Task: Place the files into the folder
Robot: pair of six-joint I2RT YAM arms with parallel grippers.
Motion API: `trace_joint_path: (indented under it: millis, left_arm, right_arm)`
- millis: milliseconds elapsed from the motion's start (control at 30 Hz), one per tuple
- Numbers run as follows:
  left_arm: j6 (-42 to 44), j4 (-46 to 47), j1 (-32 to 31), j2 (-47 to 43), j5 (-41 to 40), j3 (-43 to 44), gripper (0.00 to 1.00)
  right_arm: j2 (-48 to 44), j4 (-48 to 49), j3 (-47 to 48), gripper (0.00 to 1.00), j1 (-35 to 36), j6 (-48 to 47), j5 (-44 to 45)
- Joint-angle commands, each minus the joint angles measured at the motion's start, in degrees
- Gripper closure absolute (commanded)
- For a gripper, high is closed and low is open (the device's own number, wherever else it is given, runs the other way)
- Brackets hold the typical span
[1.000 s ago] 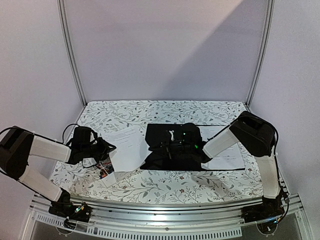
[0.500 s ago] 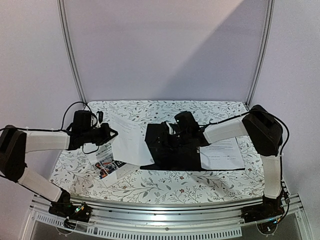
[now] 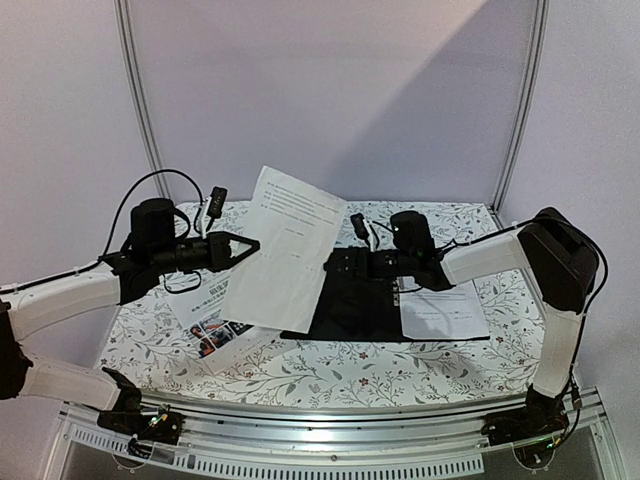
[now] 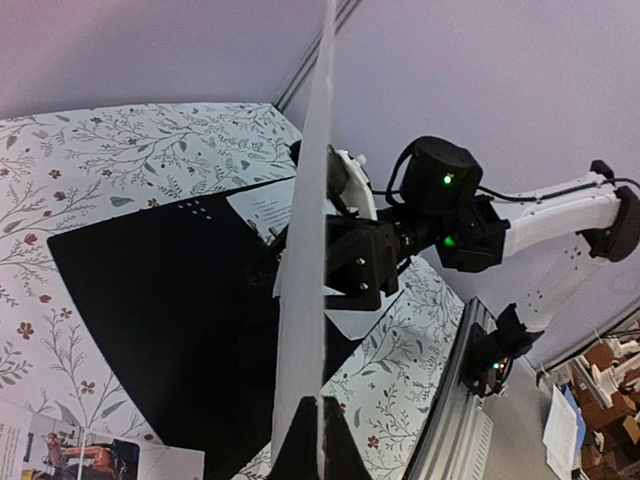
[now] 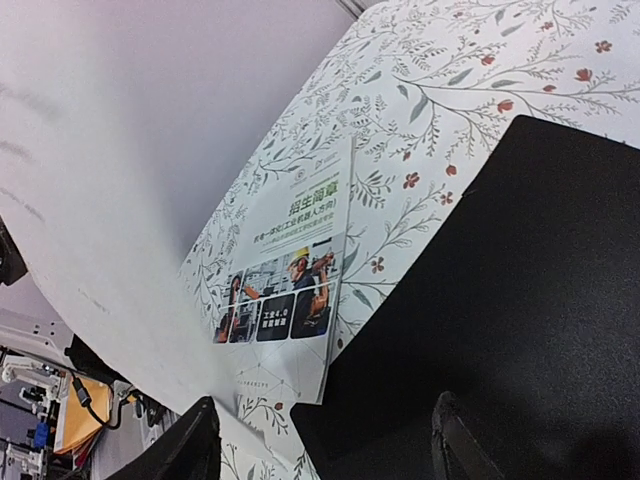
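Your view: pale lilac wall (image 3: pixel 330 90) behind table (image 3: pixel 300 378) — diagonal shadow over its right half. Table covered in white floral print, grey leaves, red blossoms. Metal poles (image 3: pixel 140 100) rise from table's far corners; aluminium rail (image 3: pixel 330 438) along table's near edge.

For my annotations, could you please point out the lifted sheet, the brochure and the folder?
lifted sheet (image 3: pixel 285 255), top external view, middle of its face.
brochure (image 5: pixel 290 268), right wrist view, centre above photos.
folder (image 3: pixel 350 312), top external view, black inside.

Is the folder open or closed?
Open. The folder lies spread flat, its black inside facing up. The left gripper holds a white sheet up in the air.
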Motion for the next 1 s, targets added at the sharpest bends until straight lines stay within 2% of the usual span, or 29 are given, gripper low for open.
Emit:
trace_joint_path:
  millis: [0,100,133,267,367,467,600,700,967]
  left_arm:
    - [1.1,0.3,-1.6,-1.7,2.1,0.0,1.0]
    - [0.3,0.6,-1.6,-1.7,0.4,-0.7,1.0]
    - [-0.5,1.5,-1.5,-1.5,0.3,-1.2,1.0]
    - [-5.3,7.7,-1.5,-0.8,-0.3,-3.9,1.0]
    - [-8.1,12.1,-1.5,0.2,0.2,-5.5,1.0]
    - [-9.8,14.2,-1.5,0.4,0.8,-5.9,1.0]
    - [-11.1,14.7,-1.6,-0.8,1.8,-5.7,1.0]
    - [-11.8,15.0,-1.6,-1.4,3.6,-5.6,1.0]
    - [-12.0,15.6,-2.3,-1.5,5.9,-5.3,1.0]
  right_arm:
    - [-0.2,10.4,-0.7,0.29,0.0,-0.5,-2.8]
    - [0.1,19.8,-4.0,0.33,0.0,3.6,-5.3]
    - [0.1,23.4,-5.3,0.38,0.0,6.3,-6.0]
    - [0.8,35.6,-8.7,0.5,-0.1,13.7,-8.4]
    - [2.7,41.4,-9.1,0.54,-0.1,18.9,-9.7]
    - [3.6,41.5,-9.5,0.51,-0.3,20.0,-8.4]
    - [3.1,36.1,-9.6,0.4,-0.8,16.8,-4.9]
    - [3.6,33.6,-7.4,0.35,-0.8,15.3,-5.0]
    - [10.2,42.5,-2.9,0.31,-0.7,22.8,-9.3]
